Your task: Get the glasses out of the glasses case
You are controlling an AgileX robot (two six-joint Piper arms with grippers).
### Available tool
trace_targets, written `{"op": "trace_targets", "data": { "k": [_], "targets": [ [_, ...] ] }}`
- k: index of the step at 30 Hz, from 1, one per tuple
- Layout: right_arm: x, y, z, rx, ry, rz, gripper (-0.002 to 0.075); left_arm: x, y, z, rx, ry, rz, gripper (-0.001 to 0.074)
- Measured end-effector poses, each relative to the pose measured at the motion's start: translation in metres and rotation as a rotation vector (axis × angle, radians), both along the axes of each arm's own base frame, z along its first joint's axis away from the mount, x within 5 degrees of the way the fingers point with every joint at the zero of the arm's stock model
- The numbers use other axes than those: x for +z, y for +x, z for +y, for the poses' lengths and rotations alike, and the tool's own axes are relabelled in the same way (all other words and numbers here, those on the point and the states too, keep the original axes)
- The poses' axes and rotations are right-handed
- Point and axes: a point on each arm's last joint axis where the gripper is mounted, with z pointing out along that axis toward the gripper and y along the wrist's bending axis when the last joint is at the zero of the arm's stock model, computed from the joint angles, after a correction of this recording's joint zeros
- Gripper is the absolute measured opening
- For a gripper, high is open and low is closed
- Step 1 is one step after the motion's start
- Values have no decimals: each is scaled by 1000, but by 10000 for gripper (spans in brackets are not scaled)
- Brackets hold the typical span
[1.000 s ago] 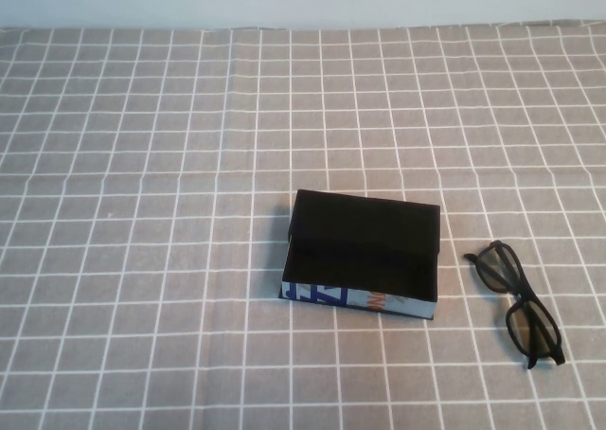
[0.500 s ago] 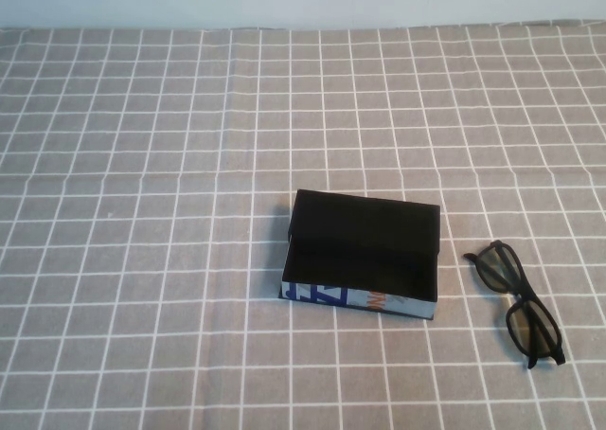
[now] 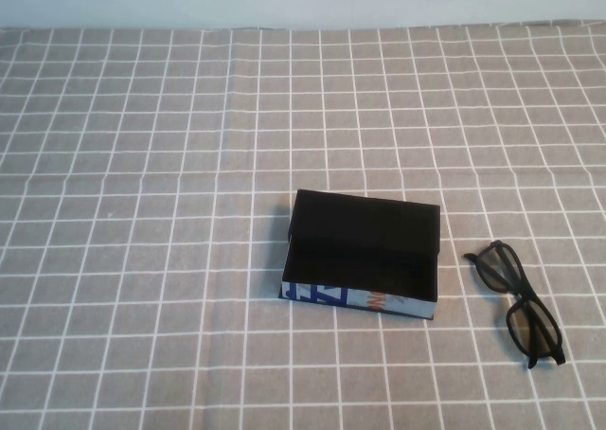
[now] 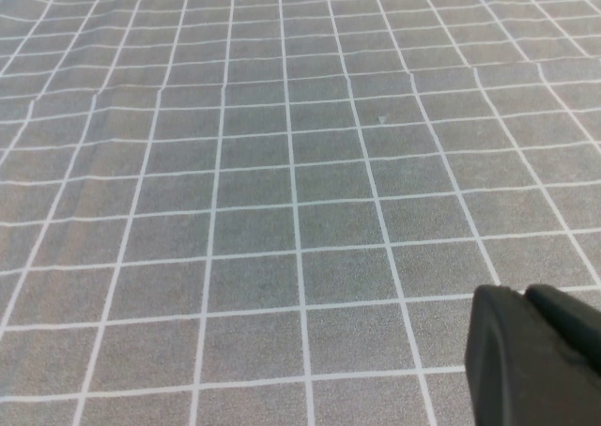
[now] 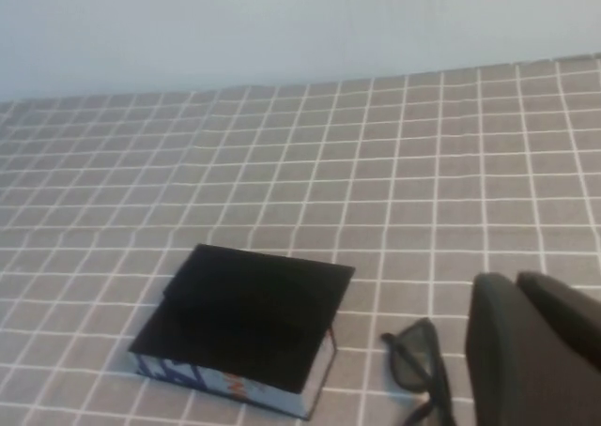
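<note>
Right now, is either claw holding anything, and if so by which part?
Nothing is held. The glasses lie on the tablecloth beside the open glasses case. The left claw is over bare cloth; the right claw is high up, nearer the robot than the glasses, touching nothing.

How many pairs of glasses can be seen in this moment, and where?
1. The black thick-framed glasses with dark lenses lie on the grey checked tablecloth, on the robot's right of the open black rectangular case with a white printed front, apart from it. The case interior looks empty. Neither gripper appears in the high view.
</note>
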Motion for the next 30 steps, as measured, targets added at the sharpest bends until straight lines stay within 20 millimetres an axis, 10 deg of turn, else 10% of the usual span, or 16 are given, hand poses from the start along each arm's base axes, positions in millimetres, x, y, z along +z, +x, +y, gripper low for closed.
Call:
{"op": "trace_targets", "data": {
  "k": [6, 21, 30],
  "targets": [
    [-21, 8, -4, -47, -28, -39, -18, 0, 0, 0, 0, 0, 0, -5],
    [-161, 11, -18, -186, -143, -90, -18, 0, 0, 0, 0, 0, 0, -5],
    [-182, 12, -21, -229, -99, -15, -18, 0, 0, 0, 0, 0, 0, -5]
  ]
}}
